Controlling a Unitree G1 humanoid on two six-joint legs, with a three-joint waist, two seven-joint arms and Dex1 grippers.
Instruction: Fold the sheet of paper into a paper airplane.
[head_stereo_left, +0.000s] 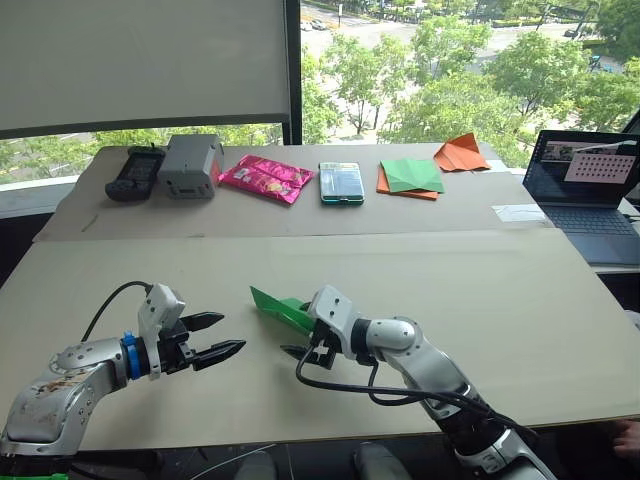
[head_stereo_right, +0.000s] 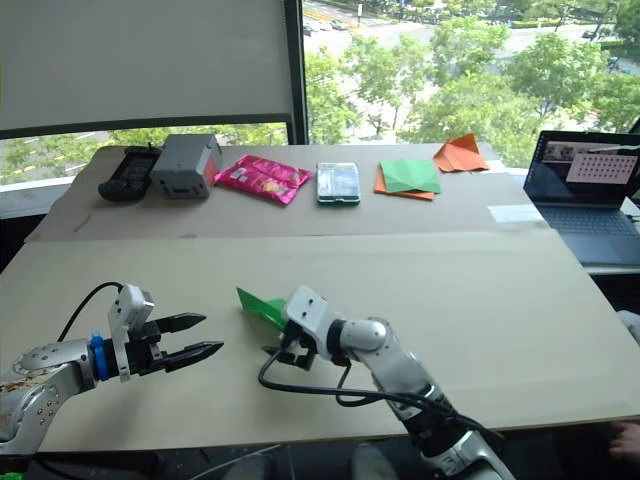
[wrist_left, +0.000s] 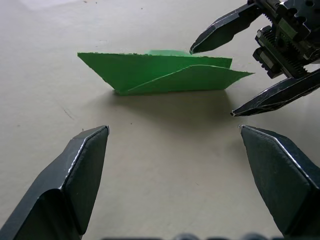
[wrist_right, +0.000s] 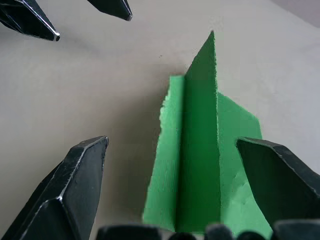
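While both arms reach over the near tabletop, the scene reads as follows.

Paper airplane (head_stereo_left: 279, 309): a narrow, creased bright green wedge resting on the near table (head_stereo_left: 520, 320), pointed end aimed away from the right arm, a centre ridge standing up between two flatter flaps.

Right gripper (head_stereo_left: 303, 352): fingers spread apart, clamping nothing. It sits at the blunt rear end of the paper airplane. In the right wrist view the green wedge runs up the gap between the two fingers; whether a finger touches the paper cannot be told.

Left gripper (head_stereo_left: 222, 338): fingers parted, empty, hovering low over the table. It points toward the paper airplane from the robot's left, close to it but apart, with bare tabletop between.

Grippers to each other: near, tips facing, the green wedge lying roughly between them.

Far table: a black handheld controller (head_stereo_left: 134, 173), a grey box (head_stereo_left: 191, 165), a pink snack packet (head_stereo_left: 266, 178), a teal case (head_stereo_left: 341, 183), a green-and-orange paper stack (head_stereo_left: 408, 178) and an orange pointed paper shape (head_stereo_left: 461, 152), all well apart from the grippers.

Right edge: an open laptop (head_stereo_left: 585, 190).
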